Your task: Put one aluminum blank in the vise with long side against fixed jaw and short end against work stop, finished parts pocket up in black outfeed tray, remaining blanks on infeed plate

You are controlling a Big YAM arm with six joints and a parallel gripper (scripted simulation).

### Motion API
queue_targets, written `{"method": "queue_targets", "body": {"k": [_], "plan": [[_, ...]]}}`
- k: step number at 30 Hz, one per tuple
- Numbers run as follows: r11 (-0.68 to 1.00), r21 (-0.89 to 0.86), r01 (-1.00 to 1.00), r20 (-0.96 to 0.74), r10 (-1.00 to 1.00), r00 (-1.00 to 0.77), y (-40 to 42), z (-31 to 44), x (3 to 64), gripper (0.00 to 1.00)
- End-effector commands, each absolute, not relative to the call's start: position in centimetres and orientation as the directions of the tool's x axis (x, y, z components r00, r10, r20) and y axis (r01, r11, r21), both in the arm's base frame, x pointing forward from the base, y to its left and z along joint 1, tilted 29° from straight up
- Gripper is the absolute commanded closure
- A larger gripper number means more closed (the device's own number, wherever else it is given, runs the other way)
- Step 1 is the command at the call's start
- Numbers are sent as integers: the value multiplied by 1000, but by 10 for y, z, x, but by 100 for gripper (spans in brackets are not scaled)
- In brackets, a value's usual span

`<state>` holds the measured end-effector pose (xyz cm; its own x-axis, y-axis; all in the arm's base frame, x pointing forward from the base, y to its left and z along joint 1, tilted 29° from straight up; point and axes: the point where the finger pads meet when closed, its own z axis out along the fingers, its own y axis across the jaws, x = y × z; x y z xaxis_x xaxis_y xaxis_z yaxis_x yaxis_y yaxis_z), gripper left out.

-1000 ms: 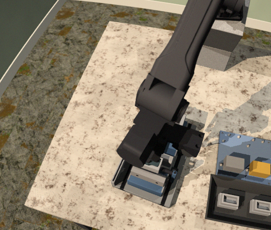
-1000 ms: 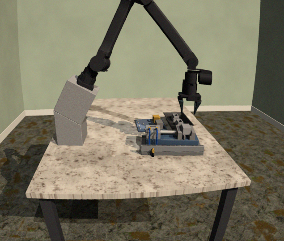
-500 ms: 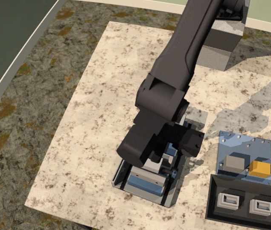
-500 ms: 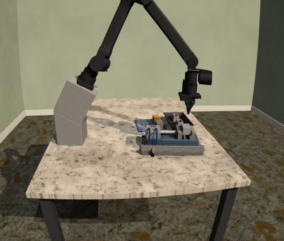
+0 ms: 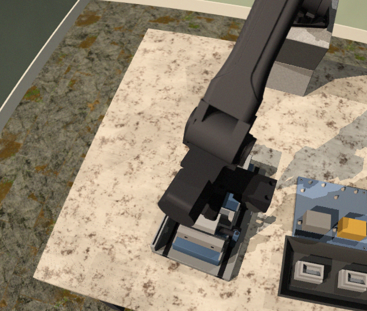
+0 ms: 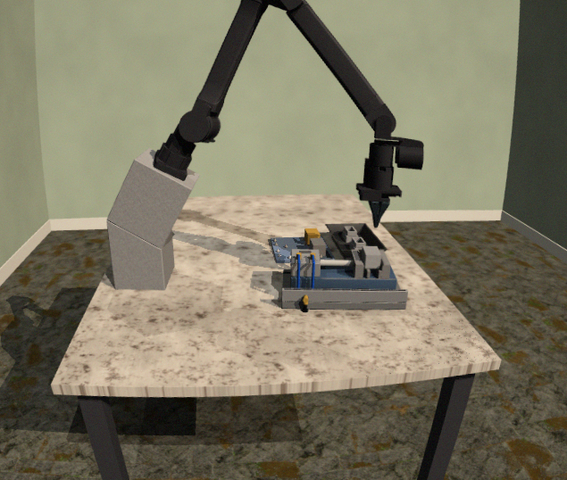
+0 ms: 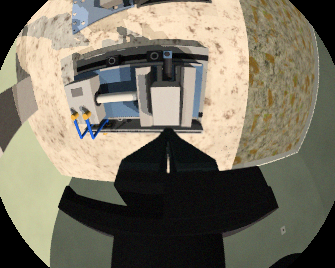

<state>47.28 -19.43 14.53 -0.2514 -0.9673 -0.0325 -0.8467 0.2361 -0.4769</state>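
With the empty gripper (image 6: 376,226) (image 7: 168,133) fingertips together, treat the aluminum blank (image 5: 207,223) (image 6: 371,257) (image 7: 166,105) as rigid, probably smooth; grip opposite side faces.

Open air lies above the vise (image 5: 197,255) (image 6: 346,281) (image 7: 124,107) and along its sides over the desk (image 5: 117,187) (image 6: 253,340) (image 7: 226,65), while low passage between its jaws is blocked by the gray block (image 5: 207,223) (image 6: 371,256) (image 7: 166,105), and the raised tray walls (image 5: 281,267) (image 6: 374,235) obstruct low sideways travel.
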Motion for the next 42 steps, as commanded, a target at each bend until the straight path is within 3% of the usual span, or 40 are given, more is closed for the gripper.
{"method": "queue_targets", "body": {"k": [1, 13, 42], "plan": [[215, -520, -827, -21, -971, -239, -199, 172, 480, 100], [225, -513, -828, -24, -968, -248, -189, 143, 441, 100], [213, -525, -824, -21, -971, -238, -188, 150, 450, 100]]}}
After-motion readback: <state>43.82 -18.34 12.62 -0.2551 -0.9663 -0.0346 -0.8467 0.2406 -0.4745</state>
